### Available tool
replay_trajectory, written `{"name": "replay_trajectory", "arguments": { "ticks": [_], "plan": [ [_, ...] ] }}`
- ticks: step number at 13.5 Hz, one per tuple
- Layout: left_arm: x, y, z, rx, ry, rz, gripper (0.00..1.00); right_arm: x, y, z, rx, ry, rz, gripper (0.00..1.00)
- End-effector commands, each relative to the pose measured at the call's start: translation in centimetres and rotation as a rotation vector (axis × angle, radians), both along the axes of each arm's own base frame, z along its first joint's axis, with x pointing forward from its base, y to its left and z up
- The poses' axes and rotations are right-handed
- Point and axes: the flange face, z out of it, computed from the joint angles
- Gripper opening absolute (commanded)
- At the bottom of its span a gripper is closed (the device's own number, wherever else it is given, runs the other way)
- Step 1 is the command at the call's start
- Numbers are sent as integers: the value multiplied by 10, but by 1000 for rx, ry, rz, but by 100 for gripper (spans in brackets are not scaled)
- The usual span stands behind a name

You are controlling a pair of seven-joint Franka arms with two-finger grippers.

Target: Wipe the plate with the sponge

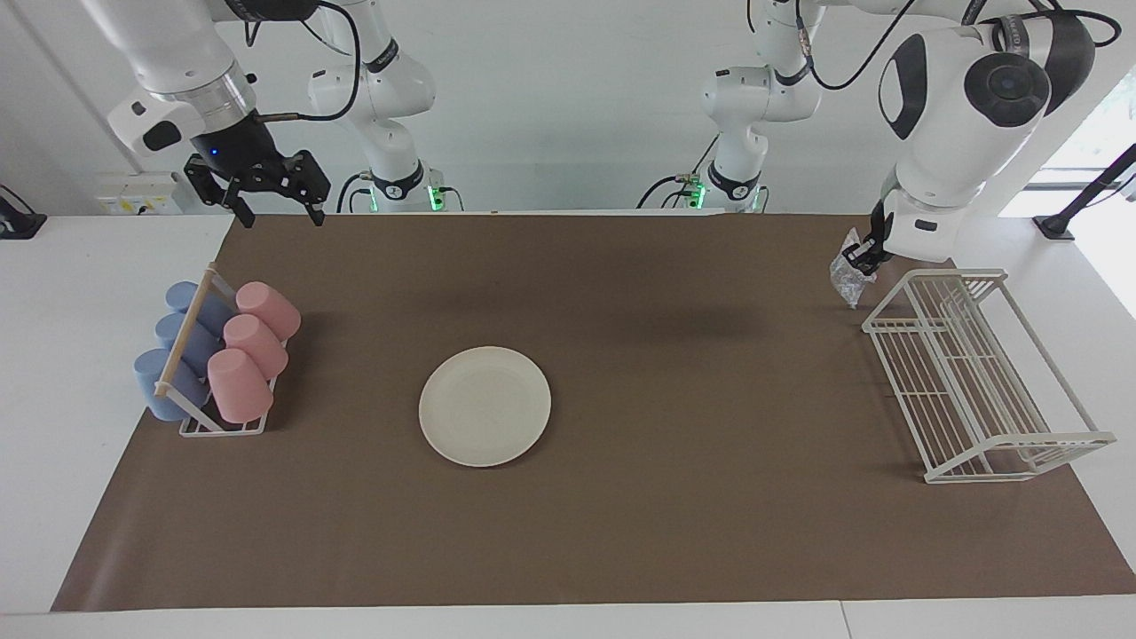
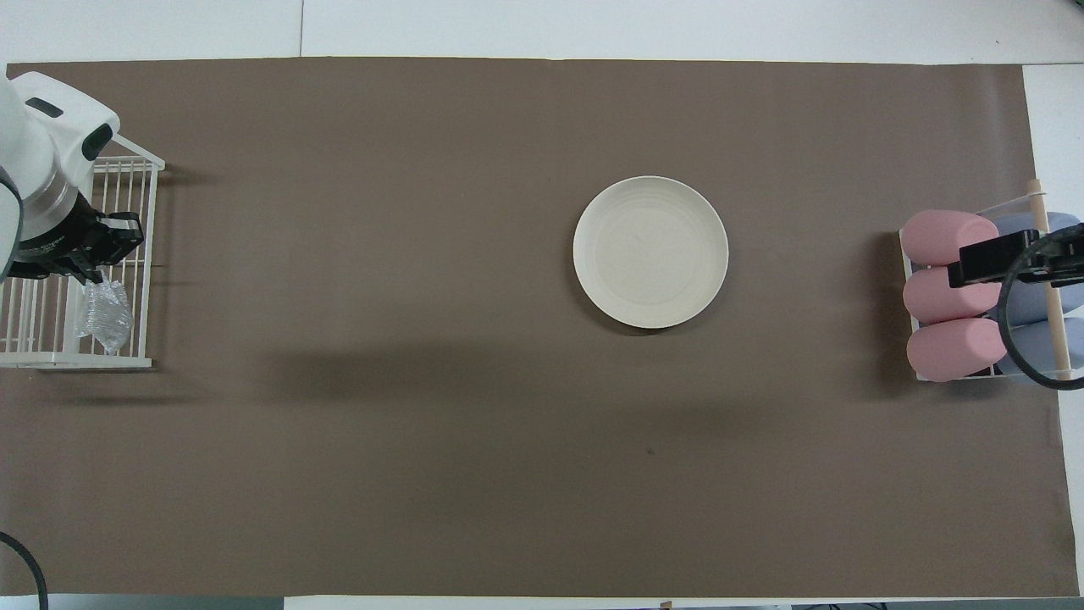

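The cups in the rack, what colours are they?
Pink cups and blue cups, clearest in the facing view.

No text, label, brand, number or sign can be read anywhere in either view.

Sponge (image 1: 848, 274) pinched in raised left gripper (image 1: 861, 259) beside wire rack (image 1: 976, 373), well apart from plate (image 1: 485, 406)
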Motion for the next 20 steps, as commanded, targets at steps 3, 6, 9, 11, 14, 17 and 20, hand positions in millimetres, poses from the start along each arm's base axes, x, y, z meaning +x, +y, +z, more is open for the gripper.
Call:
{"name": "replay_trajectory", "arguments": {
  "ticks": [3, 6, 9, 11, 14, 17, 20],
  "plan": [
    [16, 14, -18, 215, 79, -177, 0, 0, -5, -9, -13, -3, 15, 100],
    [19, 16, -59, 328, 117, -289, 0, 0, -3, -11, -11, 10, -20, 100],
    [16, 22, -95, 418, 140, -381, 0, -1, 7, -10, -15, 13, -49, 100],
    [15, 25, -106, 456, 150, -408, 0, -1, 3, -10, -15, 14, -52, 100],
    [9, 24, -124, 447, 122, -400, 0, -1, 2, -9, -19, 14, -54, 100],
    [1, 22, -142, 455, 62, -355, 0, -1, 1, -8, -19, 13, -60, 100],
    [-10, 22, -152, 461, 26, -299, 0, 0, 6, -5, -19, 1, -54, 100]
  ]
}}
